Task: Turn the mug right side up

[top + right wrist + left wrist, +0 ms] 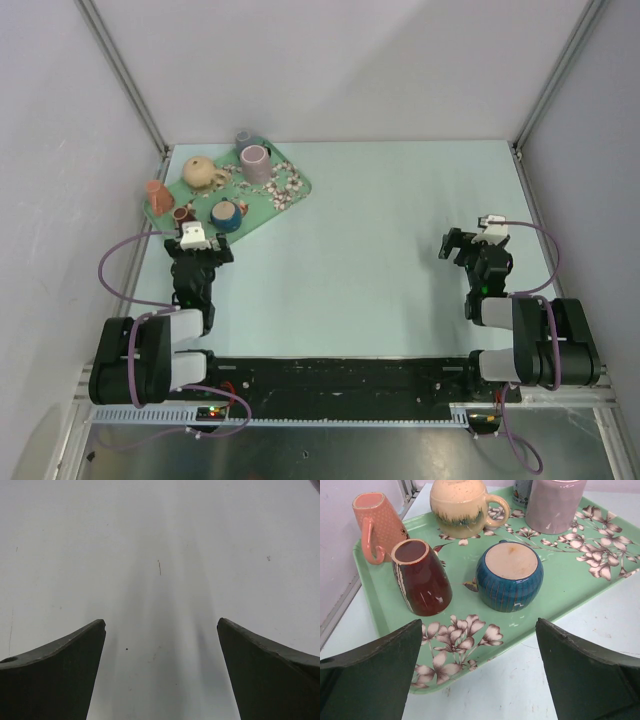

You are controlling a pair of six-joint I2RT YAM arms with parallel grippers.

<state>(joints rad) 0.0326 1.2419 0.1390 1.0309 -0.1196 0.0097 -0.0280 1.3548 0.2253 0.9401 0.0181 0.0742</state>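
Left pincer [479, 626] has its fingers spread wide apart, gripping nothing, parked at the near edge of the green floral tray [570, 587]. Straight ahead of it sits the blue ribbed mug [509, 580], bottom up, with its unglazed base facing us. We can't really make out its handle. Ahead and to the left is a brown mug [422, 580], with a pink mug [375, 522] beyond it. Further ahead, the cream mug [460, 505] and lilac mug [554, 505] are cut off at the top of the wrist view. Right pincer [161, 624] is spread apart too, over the pale surface [160, 540], well away from the tray.
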